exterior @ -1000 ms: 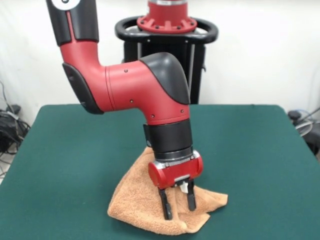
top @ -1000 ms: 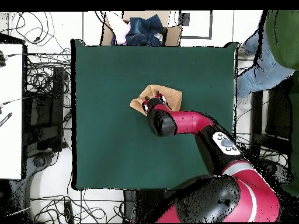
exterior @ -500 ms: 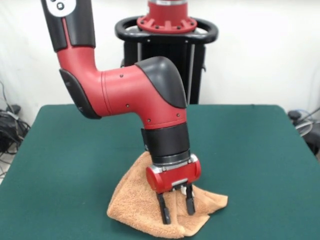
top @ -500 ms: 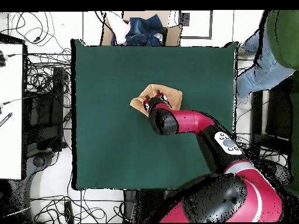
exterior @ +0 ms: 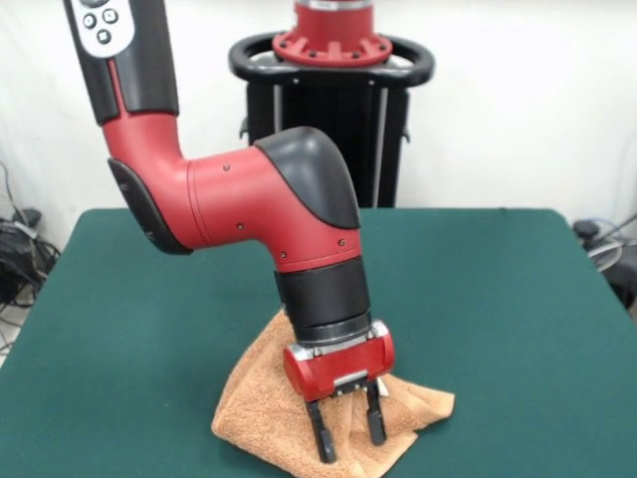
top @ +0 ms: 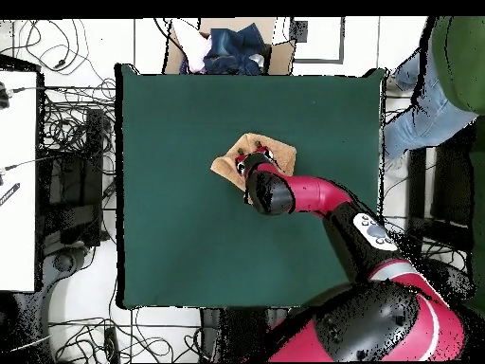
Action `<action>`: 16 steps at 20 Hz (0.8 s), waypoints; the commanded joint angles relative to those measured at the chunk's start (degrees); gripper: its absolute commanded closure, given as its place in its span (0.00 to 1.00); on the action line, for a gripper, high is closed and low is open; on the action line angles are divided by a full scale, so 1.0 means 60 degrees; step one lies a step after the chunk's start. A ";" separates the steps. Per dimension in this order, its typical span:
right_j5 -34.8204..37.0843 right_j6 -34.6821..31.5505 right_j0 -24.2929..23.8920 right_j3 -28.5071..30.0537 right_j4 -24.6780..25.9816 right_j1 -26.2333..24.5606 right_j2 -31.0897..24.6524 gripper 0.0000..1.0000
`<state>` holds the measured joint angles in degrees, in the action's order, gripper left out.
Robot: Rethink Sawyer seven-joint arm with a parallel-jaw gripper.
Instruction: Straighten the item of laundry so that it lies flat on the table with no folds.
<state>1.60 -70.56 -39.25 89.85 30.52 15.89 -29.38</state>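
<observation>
The light orange-tan towel (exterior: 257, 410) lies crumpled and folded over on the dark green table (exterior: 498, 299), near its front edge in the front view. My gripper (exterior: 348, 435) points down over the towel's middle, fingers apart and open, with the fingertips (exterior: 321, 445) down at the cloth. I cannot tell whether any cloth sits between them. In the overhead view the towel (top: 278, 151) shows partly under the arm, and the gripper (top: 252, 162) sits over its middle on the table (top: 170, 190). The towel's white tag shows beside the right finger in the front view.
The robot pedestal (exterior: 333, 80) stands behind the table. In the overhead view a person (top: 422, 100) stands at the right edge, a box with dark cloth (top: 232, 47) sits beyond the top edge, and cables (top: 66, 171) lie to the left.
The arm has shifted toward the front camera and sunk lower. The gripper moved down onto the towel, staying open. The towel's shape is nearly unchanged.
</observation>
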 commanded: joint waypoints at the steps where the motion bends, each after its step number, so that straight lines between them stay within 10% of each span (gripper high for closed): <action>1: 0.1323 0.0514 -0.0316 -0.1137 0.0708 -0.0816 -0.0406 0.00; 16: 0.2273 0.1077 -0.0820 -0.1020 0.0930 -0.0358 -0.0962 0.00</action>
<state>6.19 -70.56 -42.87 89.55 32.37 15.03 -33.62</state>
